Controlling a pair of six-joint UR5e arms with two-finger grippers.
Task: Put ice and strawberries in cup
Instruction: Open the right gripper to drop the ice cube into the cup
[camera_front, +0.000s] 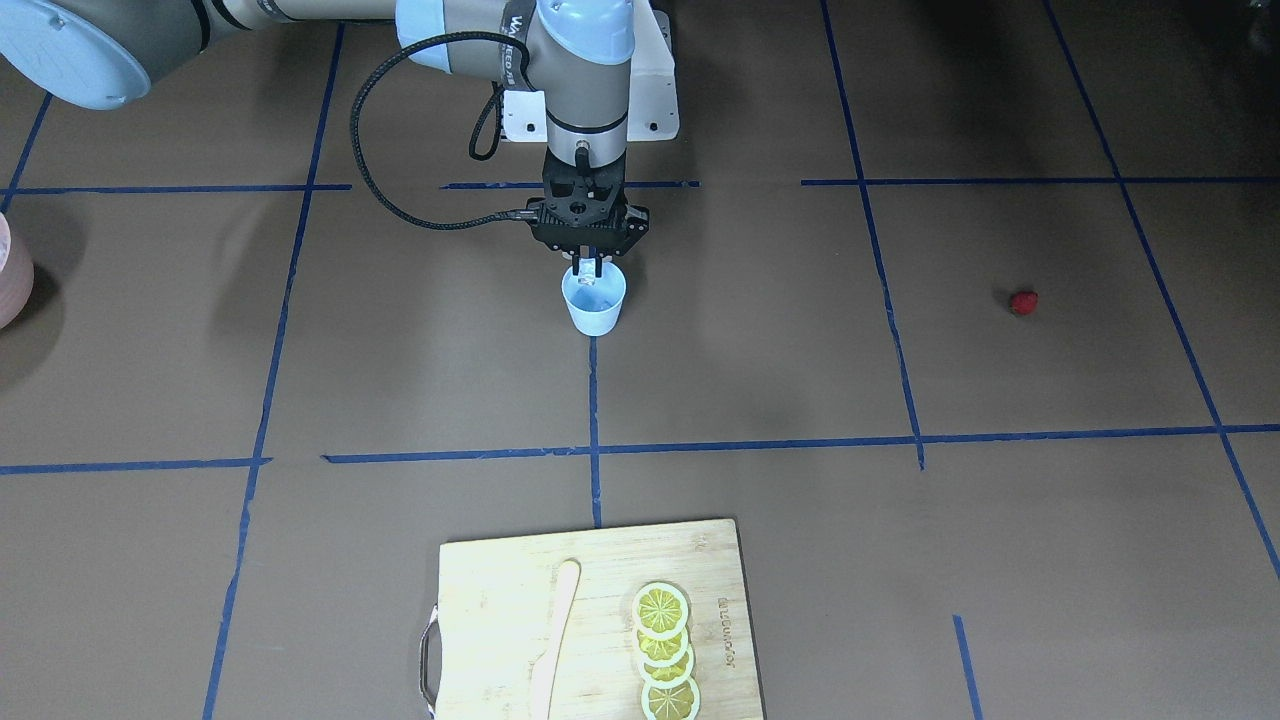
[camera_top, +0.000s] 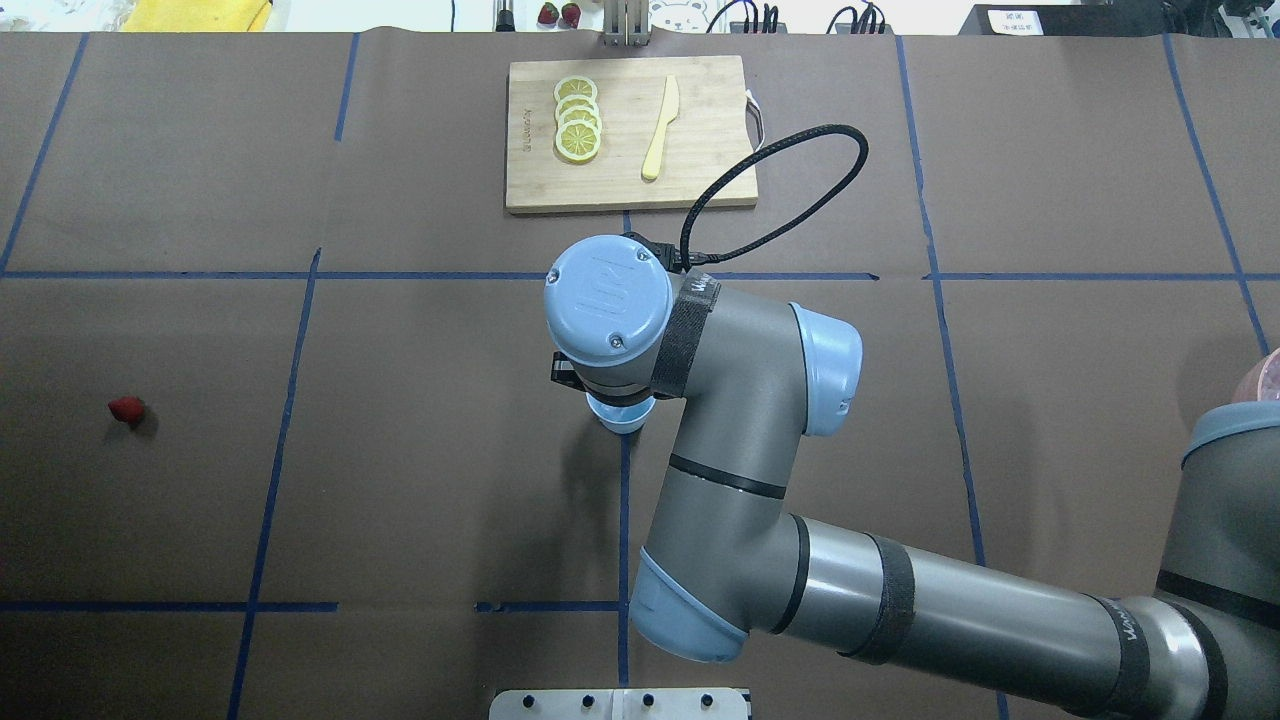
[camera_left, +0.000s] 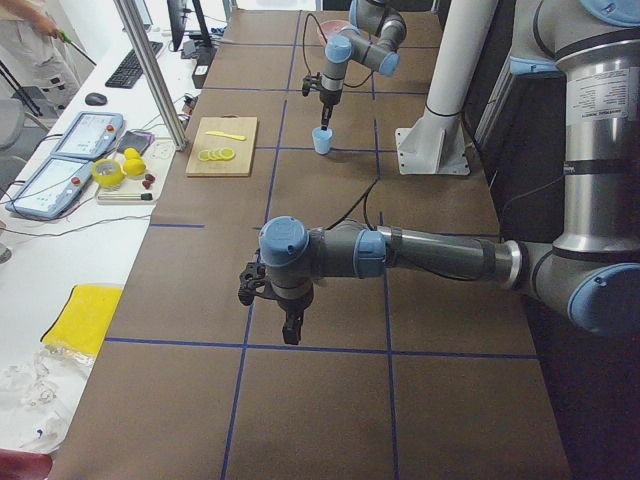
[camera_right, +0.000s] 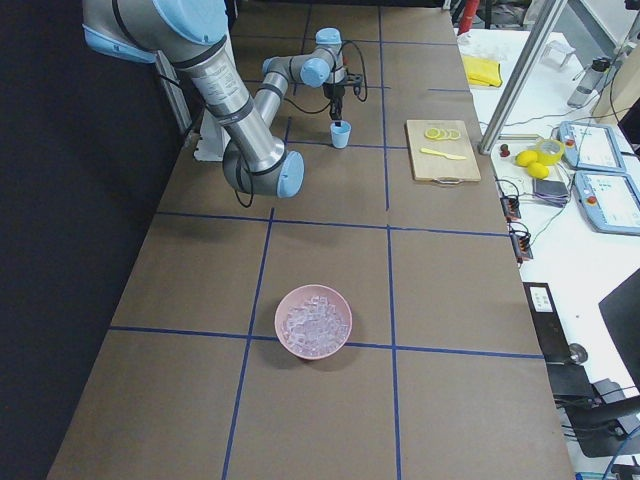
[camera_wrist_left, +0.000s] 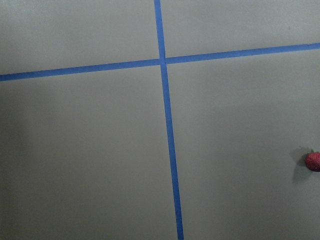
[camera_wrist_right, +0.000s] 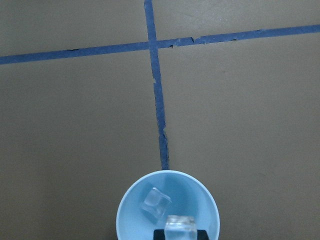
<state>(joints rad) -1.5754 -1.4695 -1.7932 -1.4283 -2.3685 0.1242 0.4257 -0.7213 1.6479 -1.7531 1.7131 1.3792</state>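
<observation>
The pale-blue cup (camera_front: 594, 303) stands near the table's middle, also seen as cup (camera_wrist_right: 192, 197) in the right wrist view. My right gripper (camera_front: 590, 267) hangs just over its mouth, fingers close together around a clear ice cube (camera_wrist_right: 180, 225). Another ice cube (camera_wrist_right: 155, 202) lies inside the cup. The red strawberry (camera_front: 1023, 302) lies alone on the table, far to my left, and shows as strawberry (camera_wrist_left: 313, 161) at the left wrist view's right edge. My left gripper (camera_left: 291, 328) hovers high over the table; I cannot tell whether it is open or shut.
A pink bowl (camera_right: 313, 322) full of ice cubes sits at my far right. A wooden cutting board (camera_front: 500, 600) at the far side carries lemon slices (camera_front: 665, 650) and a pale knife (camera_front: 555, 640). Blue tape lines cross the brown table cover.
</observation>
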